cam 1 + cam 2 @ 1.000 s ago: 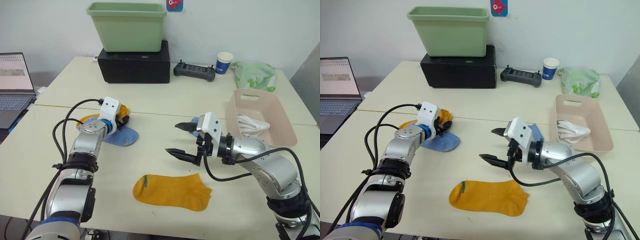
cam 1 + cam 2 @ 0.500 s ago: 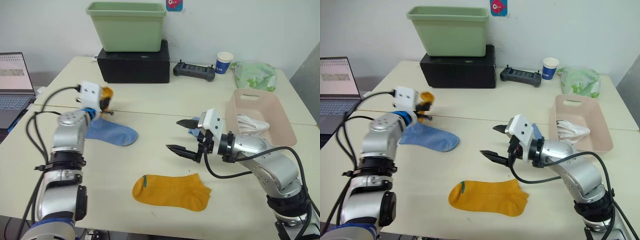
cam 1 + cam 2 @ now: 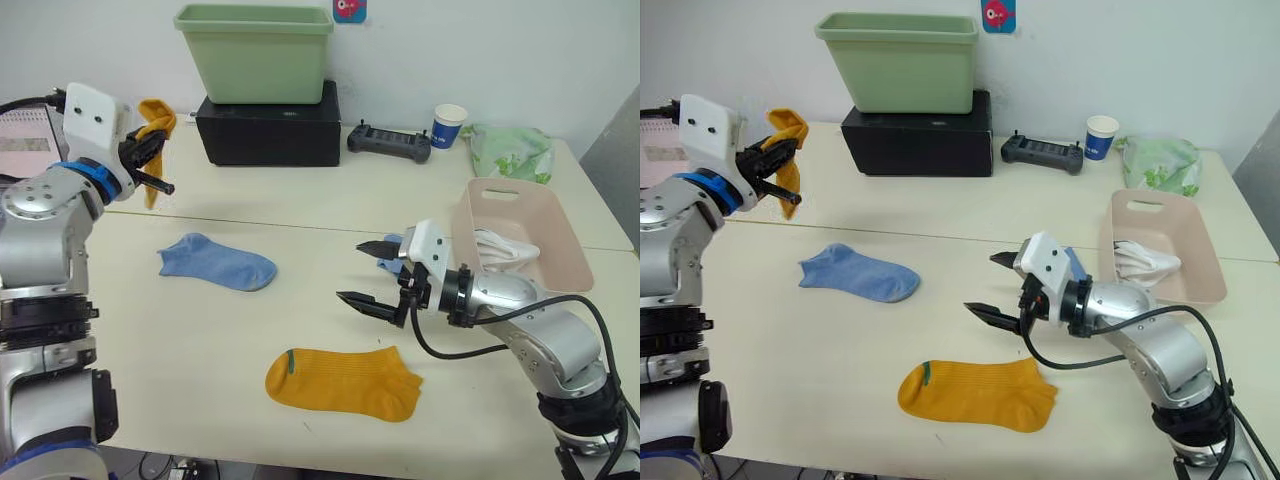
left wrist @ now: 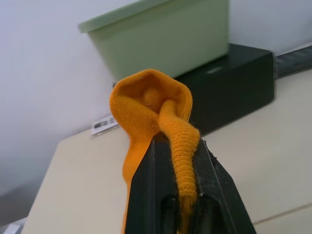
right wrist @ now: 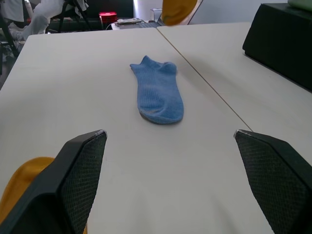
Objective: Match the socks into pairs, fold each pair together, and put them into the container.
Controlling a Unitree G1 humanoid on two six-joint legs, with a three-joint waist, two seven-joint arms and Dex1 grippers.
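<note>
The cream-coloured desk (image 3: pixel 330 205) carried the pale pink rectangular plastic tub (image 3: pixel 525 230) at its right side, with folded white knit socks (image 3: pixel 503 249) inside. A mustard-yellow ankle sock (image 3: pixel 342 383) lay flat at the near edge, and a light blue ankle sock (image 3: pixel 217 263) lay flat to its far left. The left hand (image 3: pixel 150 165), raised at the far left, pinched a second mustard-yellow sock (image 4: pixel 158 114) between its fingers. The right hand (image 3: pixel 368 272) hovered with fingers spread just beyond the near yellow sock.
</note>
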